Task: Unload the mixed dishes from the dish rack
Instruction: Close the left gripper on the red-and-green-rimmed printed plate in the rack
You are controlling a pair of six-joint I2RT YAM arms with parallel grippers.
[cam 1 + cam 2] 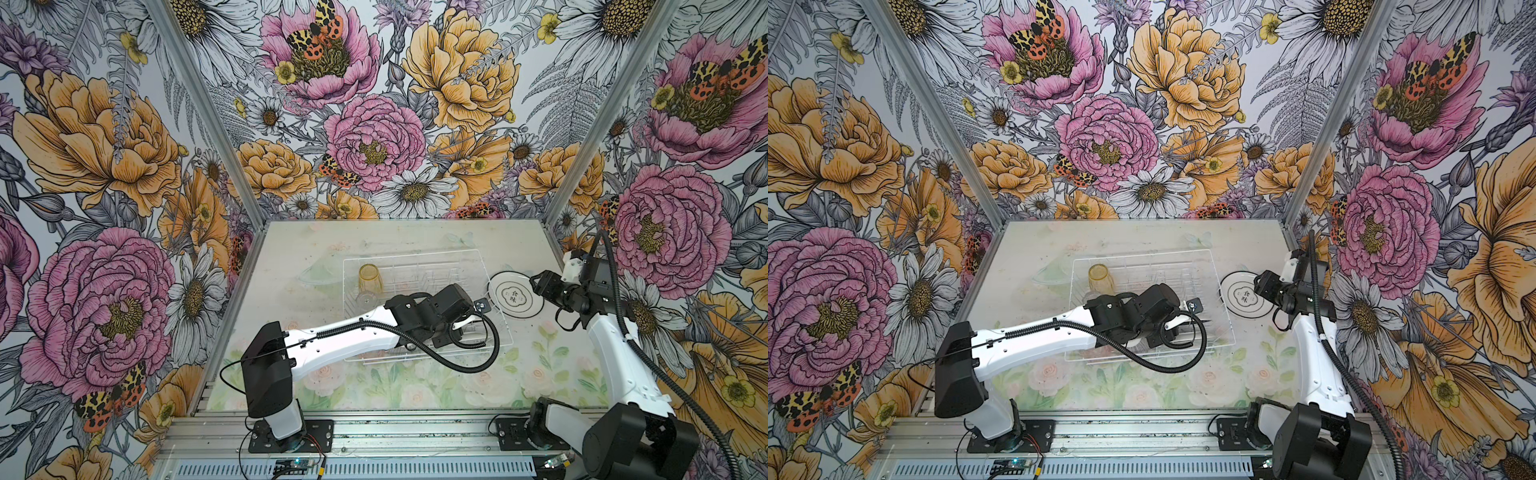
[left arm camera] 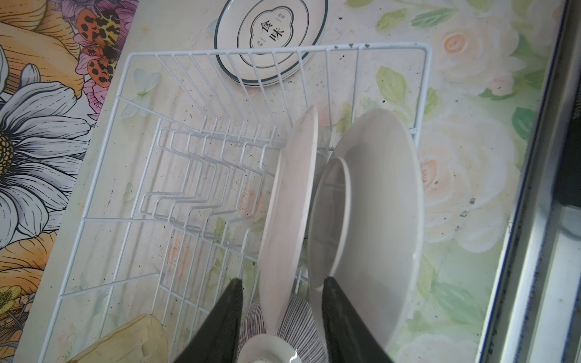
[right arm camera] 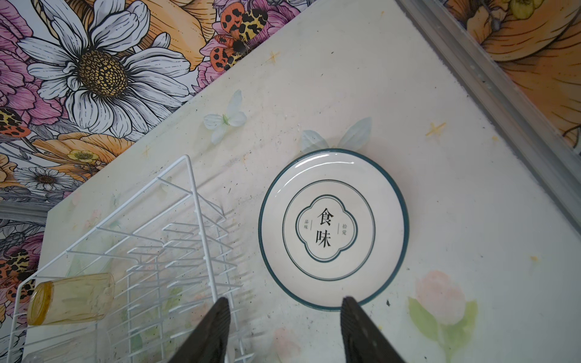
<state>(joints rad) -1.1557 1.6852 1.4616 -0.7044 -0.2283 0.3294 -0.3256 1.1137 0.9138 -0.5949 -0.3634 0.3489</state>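
left gripper [image 2: 283, 281] reaches inside the dish rack [image 2: 188, 53], jaws released, straddling an upright plate [image 2: 289, 204] without pinching it; a second plate [image 2: 383, 204] stands just beside it, a striped bowl [image 2: 301, 320] below; an amber tumbler [image 1: 370, 277] lies in the rack's far left corner; right gripper [image 3: 286, 301], jaws parted and empty, hovers over a flat plate [image 3: 333, 229] just right of the rack

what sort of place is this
Probably a robot test booth, not a kitchen: two robot arms on a metal rail, flowered wall panels on three sides, a dish rack.
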